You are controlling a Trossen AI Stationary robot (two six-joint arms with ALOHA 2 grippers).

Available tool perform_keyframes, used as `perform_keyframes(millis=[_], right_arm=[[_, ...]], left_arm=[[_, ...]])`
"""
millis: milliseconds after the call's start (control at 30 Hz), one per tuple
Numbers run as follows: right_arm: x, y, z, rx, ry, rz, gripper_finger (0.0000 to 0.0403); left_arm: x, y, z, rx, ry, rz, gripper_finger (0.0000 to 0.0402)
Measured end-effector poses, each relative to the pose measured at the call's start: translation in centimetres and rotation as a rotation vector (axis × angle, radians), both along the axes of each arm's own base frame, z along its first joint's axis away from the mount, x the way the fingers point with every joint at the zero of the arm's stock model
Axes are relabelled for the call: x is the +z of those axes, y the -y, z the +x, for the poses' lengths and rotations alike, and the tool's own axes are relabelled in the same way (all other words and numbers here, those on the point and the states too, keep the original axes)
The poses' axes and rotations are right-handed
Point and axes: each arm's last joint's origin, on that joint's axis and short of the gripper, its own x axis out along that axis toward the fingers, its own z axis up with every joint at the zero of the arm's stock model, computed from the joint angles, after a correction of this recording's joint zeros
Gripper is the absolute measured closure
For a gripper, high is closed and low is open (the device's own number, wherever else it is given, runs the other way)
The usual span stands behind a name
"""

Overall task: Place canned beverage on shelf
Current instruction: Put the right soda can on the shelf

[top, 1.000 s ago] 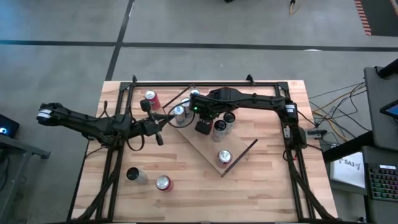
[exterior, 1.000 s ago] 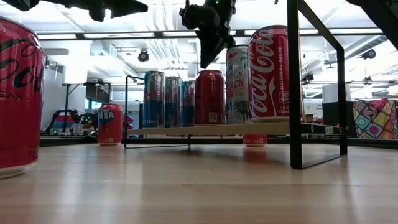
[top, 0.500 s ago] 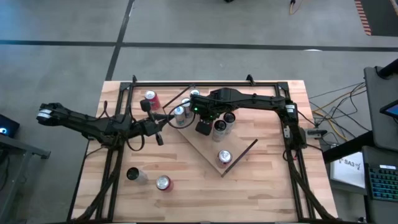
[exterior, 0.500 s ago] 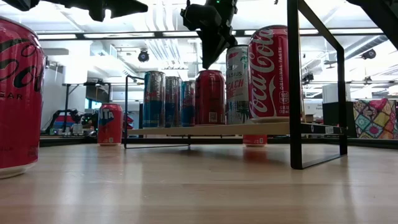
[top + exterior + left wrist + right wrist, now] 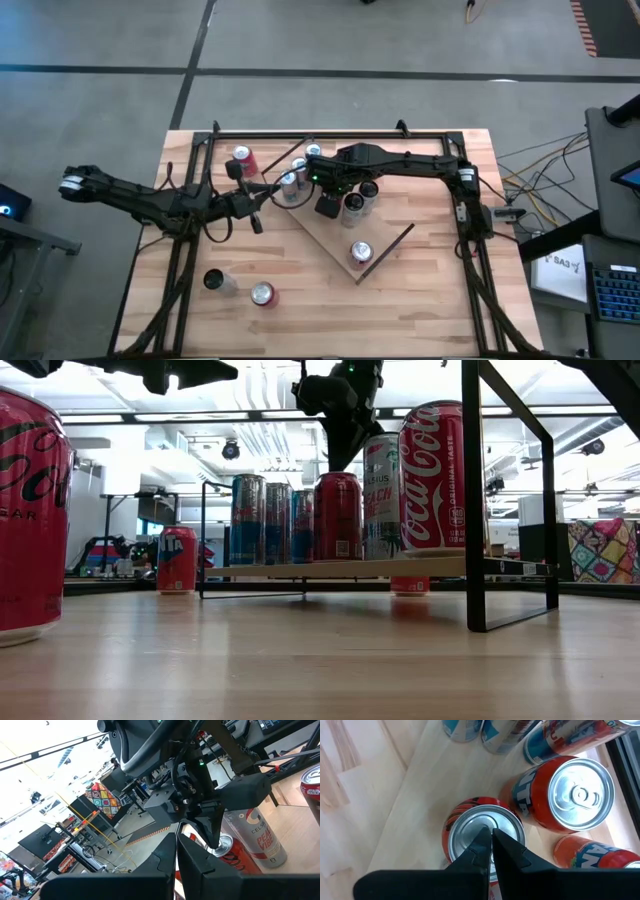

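Hovering pressed together just above a red can (image 5: 481,836) on the shelf (image 5: 335,245), the right pincer (image 5: 490,836) risked knocking that can into neighbours beside it if it dropped; the left pincer (image 5: 256,222), likewise closed, waited off the shelf.

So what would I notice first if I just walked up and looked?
Probably the right gripper, shut and hanging just above a red can on the shelf, in a cluster of cans near the middle of the table. In the low view, a big red can looms at the near left. The left gripper, also shut, waits left of the shelf.
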Motion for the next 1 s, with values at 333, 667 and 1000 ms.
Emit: perform_keyframes(millis=[333,667,1000], right_arm=[[0.0,0.0,0.0,-0.001,-0.006,-0.005,0.0394],[-0.1,0.1,-0.2,0.048,-0.03,-0.02,0.0394],[0.9,0.2,-0.2,0.055,-0.012,-0.046,0.0394]], left_arm=[[0.0,0.0,0.0,0.0,0.0,0.0,0.0402],[0.0,0.0,0.0,0.0,0.0,0.0,0.0402],[0.0,0.0,0.0,0.0,0.0,0.0,0.0402]])
